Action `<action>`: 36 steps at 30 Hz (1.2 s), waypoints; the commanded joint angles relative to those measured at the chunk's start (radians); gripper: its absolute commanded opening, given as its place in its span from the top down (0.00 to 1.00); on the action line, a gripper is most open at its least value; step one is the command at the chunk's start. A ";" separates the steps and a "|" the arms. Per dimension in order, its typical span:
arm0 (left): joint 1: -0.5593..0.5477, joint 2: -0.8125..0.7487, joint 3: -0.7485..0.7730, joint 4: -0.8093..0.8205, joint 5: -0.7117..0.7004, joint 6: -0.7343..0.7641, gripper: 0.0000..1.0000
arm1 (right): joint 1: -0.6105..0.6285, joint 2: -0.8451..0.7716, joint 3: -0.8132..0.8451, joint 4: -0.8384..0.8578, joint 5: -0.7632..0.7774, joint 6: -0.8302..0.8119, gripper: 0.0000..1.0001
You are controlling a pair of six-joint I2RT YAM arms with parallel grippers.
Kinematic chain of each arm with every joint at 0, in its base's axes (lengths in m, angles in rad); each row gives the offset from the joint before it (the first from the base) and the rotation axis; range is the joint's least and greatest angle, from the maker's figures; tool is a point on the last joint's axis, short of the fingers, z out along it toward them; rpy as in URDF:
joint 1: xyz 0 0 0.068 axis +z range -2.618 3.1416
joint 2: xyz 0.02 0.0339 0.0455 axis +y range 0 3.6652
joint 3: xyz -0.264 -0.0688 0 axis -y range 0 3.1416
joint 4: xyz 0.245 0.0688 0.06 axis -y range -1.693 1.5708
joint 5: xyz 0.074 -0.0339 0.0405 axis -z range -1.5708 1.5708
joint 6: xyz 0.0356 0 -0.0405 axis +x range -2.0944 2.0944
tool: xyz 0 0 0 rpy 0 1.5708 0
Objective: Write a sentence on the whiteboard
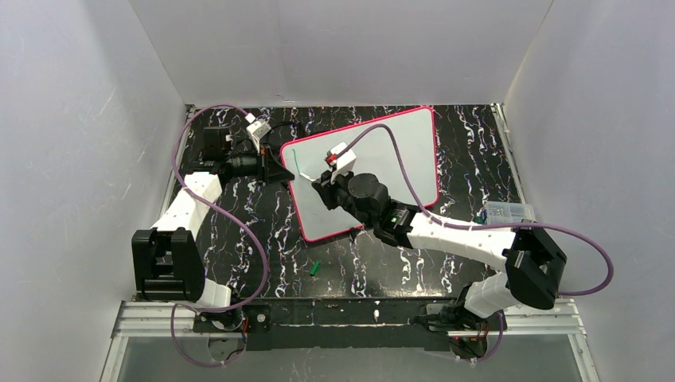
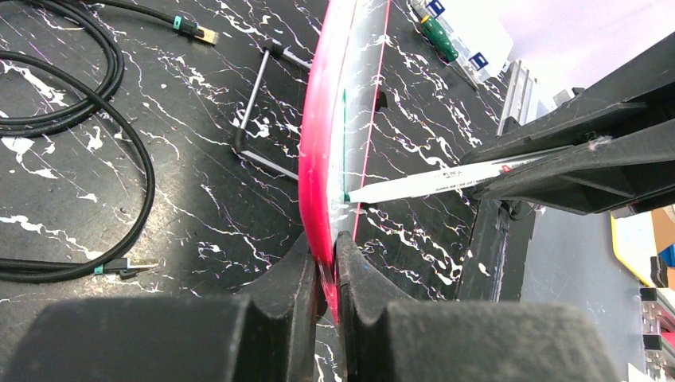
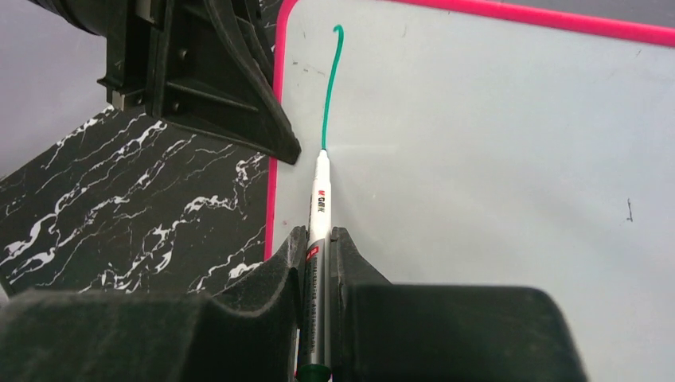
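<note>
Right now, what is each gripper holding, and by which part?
The right gripper holds the marker by its barrel, tip on the whiteboard. The left gripper clamps the whiteboard by its pink rim.

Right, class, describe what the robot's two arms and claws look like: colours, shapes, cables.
The left arm and right arm have white links and black joints. A purple cable loops along each. The left claw and right claw are matte black with wedge-shaped fingers.
</note>
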 commanded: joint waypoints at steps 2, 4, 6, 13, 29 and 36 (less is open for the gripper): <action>-0.013 -0.049 0.003 -0.037 -0.034 0.054 1.00 | 0.000 -0.055 -0.024 0.010 0.003 0.001 0.99; -0.013 -0.050 0.001 -0.035 -0.036 0.053 1.00 | 0.000 -0.078 -0.035 0.047 -0.024 -0.002 0.99; -0.013 -0.048 0.002 -0.036 -0.038 0.053 1.00 | 0.001 -0.096 -0.039 0.077 -0.037 -0.002 0.99; -0.013 -0.052 0.003 -0.036 -0.038 0.052 1.00 | 0.001 -0.088 -0.015 0.110 0.031 -0.019 0.99; -0.014 -0.046 0.007 -0.039 -0.038 0.056 1.00 | 0.001 -0.034 0.015 0.198 0.067 -0.055 0.99; -0.014 -0.047 0.006 -0.042 -0.038 0.057 1.00 | 0.001 -0.008 0.029 0.200 0.104 -0.071 0.99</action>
